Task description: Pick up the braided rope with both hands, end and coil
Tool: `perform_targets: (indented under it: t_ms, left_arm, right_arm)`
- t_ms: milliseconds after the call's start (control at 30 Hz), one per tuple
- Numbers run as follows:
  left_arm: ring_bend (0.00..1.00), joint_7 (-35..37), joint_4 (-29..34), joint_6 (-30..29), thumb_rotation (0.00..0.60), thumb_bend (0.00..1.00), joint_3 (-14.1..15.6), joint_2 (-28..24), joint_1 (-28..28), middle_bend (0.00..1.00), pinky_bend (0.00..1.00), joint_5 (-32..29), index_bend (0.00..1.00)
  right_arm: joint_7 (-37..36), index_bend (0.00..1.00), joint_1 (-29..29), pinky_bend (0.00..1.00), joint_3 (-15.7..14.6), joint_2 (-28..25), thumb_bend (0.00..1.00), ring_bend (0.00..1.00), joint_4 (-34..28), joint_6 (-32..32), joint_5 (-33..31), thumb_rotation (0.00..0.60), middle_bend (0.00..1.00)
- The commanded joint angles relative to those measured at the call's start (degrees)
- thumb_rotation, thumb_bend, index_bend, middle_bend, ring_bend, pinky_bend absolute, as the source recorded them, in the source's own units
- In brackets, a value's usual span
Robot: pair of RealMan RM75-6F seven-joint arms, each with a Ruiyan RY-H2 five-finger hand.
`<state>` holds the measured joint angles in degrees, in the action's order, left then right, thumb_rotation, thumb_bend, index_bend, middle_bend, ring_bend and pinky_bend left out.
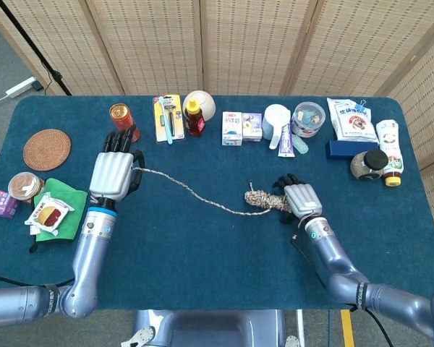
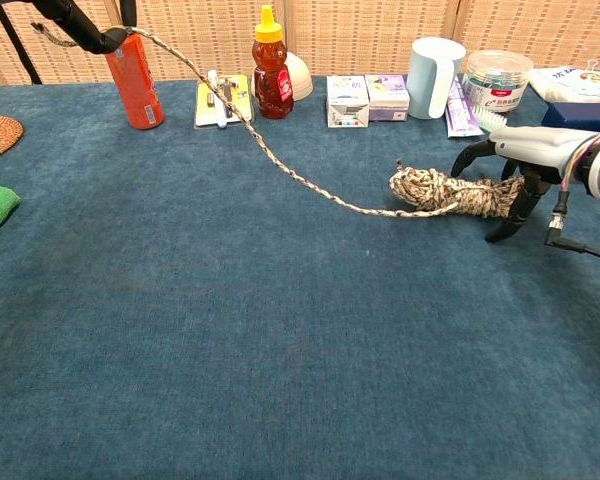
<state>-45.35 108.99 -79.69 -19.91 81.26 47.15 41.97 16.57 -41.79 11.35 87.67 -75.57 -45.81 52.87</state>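
The braided rope's coil [image 1: 264,200] [image 2: 450,191] lies on the blue table at centre right. A loose strand [image 1: 192,191] [image 2: 270,150] runs from it up to the left. My left hand [image 1: 116,170] [image 2: 80,25] holds the strand's end raised above the table near the orange can. My right hand [image 1: 296,198] [image 2: 515,165] hovers over the coil's right end, fingers arched down around it; whether they grip it is unclear.
A row of goods lines the far edge: orange can [image 1: 121,116], razor pack [image 1: 167,118], honey bottle [image 1: 194,118], small boxes [image 1: 241,127], white cup [image 1: 276,121], tub [image 1: 308,118]. A woven coaster [image 1: 47,149] and green cloth [image 1: 58,208] sit left.
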Motion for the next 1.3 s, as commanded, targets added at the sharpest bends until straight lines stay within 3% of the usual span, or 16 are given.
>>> perform_targets:
  t_ms: [33,200,467,633,967,1300]
  left_arm:
    - [0.0,0.0,0.0,-0.2,0.6,0.44,0.0,-0.1,0.0,0.0,0.0,-0.1,0.57]
    - [0.0,0.2,-0.3,-0.2,0.6,0.44,0.0,-0.4,0.0,0.0,0.0,-0.5,0.57]
    - [0.0,0.9,-0.4,0.0,0.6,0.44,-0.1,-0.9,0.1,0.0,0.0,-0.9,0.57]
    - [0.0,1.0,-0.2,-0.1,0.6,0.44,0.0,-1.0,0.2,0.0,0.0,-0.9,0.57]
    - [0.0,1.3,0.8,-0.7,0.6,0.44,0.1,-1.4,0.2,0.0,0.0,-0.7,0.57]
    - [0.0,3.0,5.7,-0.6,0.6,0.44,-1.6,-4.3,0.1,0.0,0.0,0.5,0.57]
  right_arm:
    - [-0.9,0.3,-0.2,0.32,0.1,0.6,0.0,0.11,0.7,0.1,0.3,0.6,0.22]
    - [-1.5,0.38,-0.3,0.44,0.0,1.2,0.02,0.18,1.9,0.1,0.5,0.6,0.29]
    - [-2.9,0.49,-0.1,0.56,0.1,0.8,0.42,0.3,1.9,-0.6,1.8,0.6,0.41]
    - [-3.1,0.53,0.1,0.59,-0.3,0.4,0.55,0.34,1.6,-0.8,2.3,0.6,0.45]
    - [-8.9,0.64,1.9,0.64,0.1,-0.8,0.61,0.41,-0.6,-3.0,6.6,0.6,0.54]
    - [-15.0,0.66,2.3,0.64,0.6,-4.7,0.68,0.42,-6.4,-1.8,10.7,0.6,0.55]
